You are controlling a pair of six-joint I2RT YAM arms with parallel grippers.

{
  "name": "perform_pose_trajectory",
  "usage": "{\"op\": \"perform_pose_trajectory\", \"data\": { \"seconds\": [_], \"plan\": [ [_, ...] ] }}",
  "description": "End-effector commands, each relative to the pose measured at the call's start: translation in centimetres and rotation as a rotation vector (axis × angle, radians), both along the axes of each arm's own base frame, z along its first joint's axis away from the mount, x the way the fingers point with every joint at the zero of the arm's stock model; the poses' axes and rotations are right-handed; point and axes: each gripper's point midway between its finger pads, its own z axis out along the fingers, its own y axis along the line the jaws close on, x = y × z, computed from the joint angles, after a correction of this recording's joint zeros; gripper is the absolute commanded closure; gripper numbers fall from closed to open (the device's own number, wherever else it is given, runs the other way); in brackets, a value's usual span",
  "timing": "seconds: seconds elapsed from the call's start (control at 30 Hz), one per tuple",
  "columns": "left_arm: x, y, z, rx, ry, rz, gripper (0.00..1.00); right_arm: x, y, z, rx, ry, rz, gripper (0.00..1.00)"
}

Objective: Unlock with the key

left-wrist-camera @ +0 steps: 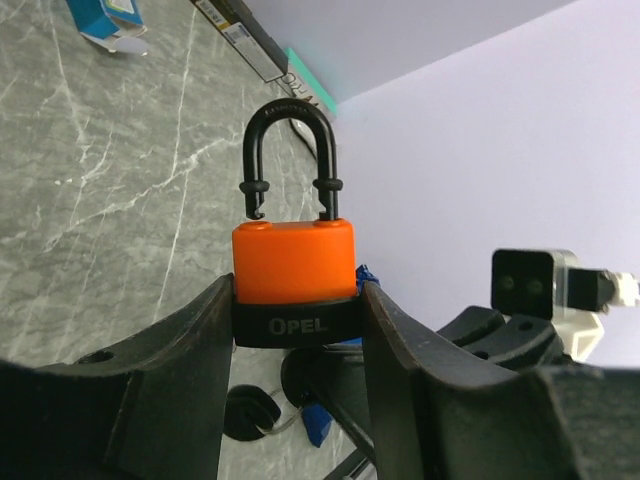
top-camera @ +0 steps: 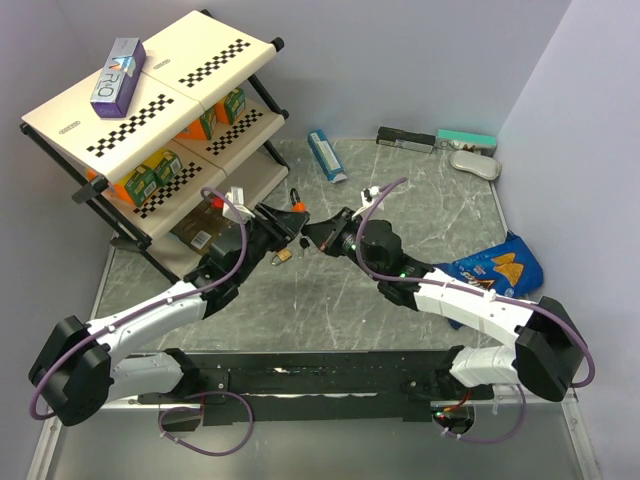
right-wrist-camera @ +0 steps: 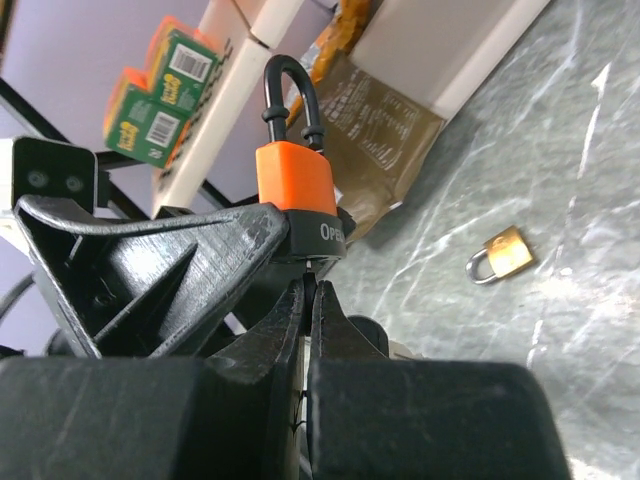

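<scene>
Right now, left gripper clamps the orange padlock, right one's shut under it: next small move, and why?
Probably ease the right gripper straight back off the padlock. One shackle leg seems to end just above the orange body, so it looks sprung; the left gripper holds it.

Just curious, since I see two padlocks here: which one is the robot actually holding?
The orange padlock with the black shackle, clamped upright in the left gripper. The small brass padlock lies loose on the table, touched by nothing.
</scene>
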Motion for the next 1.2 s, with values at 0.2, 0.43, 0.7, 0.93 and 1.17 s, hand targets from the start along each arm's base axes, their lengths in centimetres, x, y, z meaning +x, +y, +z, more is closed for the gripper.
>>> {"op": "perform_pose_trajectory", "data": {
  "seconds": [0.2,0.43,0.7,0.93,1.17],
  "plan": [
    [-8.9,-5.4,6.0,-0.103,-0.212,-0.448,0.99,4.9,-4.9,0.5,0.066,-0.004,-0.257,1.00],
    [-6.3,-6.0,2.4,0.043,-0.031,-0.364,0.99,4.2,-4.9,1.4,-0.077,-0.125,-0.192,1.00],
    [-3.5,-7.1,3.0,0.127,-0.037,-0.317,0.99,1.0,-5.0,-2.4,-0.251,-0.138,-0.067,0.58],
    [-0.7,-5.9,2.9,0.192,-0.045,-0.288,0.99,-2.8,-7.8,-2.1,-0.311,-0.193,0.003,0.19],
    [-1.1,-3.9,2.1,0.247,-0.145,-0.441,0.99,-5.3,-10.9,2.0,-0.325,-0.266,0.042,0.10]
  ]
}}
